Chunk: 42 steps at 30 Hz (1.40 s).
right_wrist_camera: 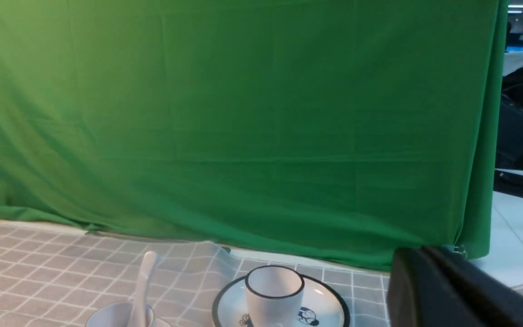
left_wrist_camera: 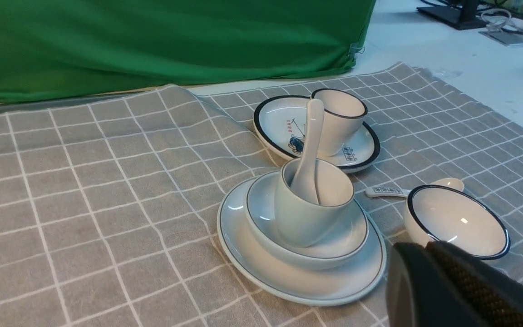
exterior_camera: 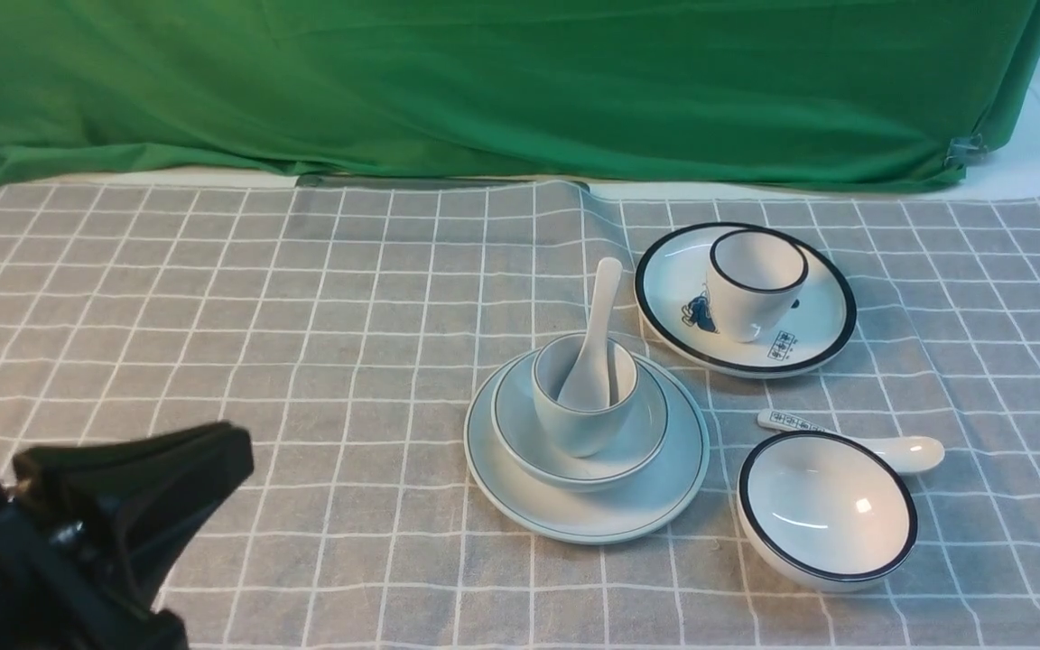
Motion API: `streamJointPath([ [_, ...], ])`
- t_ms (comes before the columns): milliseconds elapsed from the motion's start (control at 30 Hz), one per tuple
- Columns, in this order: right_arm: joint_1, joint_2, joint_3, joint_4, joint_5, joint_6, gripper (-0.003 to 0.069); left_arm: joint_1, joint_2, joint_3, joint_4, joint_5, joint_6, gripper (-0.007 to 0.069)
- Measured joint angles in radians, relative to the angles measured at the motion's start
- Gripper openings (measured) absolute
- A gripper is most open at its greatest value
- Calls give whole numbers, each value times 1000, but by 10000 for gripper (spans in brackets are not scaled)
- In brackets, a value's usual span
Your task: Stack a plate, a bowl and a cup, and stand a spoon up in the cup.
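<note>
With both grippers closed and empty, the finished stack should be left untouched; the spoon point(exterior_camera: 594, 361) stands in the cup point(exterior_camera: 581, 424).

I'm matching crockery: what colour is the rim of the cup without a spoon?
Black; the cup's rim shows best in the front view.

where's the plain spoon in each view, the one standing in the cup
Front view: near the middle, plain spoon leaning in the plain cup
Left wrist view: a little right of the picture's centre, handle up
Right wrist view: lower left, its lower end cut off by the picture's bottom edge
Shared landmark: black-rimmed cup on its plate
</note>
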Motion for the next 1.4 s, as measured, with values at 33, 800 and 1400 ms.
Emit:
streamJointPath([
  [33,0,2,1,1,-5,0,20,0,-14,6,0,-1,-2,3],
  [800,0,6,3,1,-6,0,67,3,-53,19,-23,-66,102,12],
  [1400,0,6,3,1,-6,0,105,638,-524,389,-403,73,483,13],
])
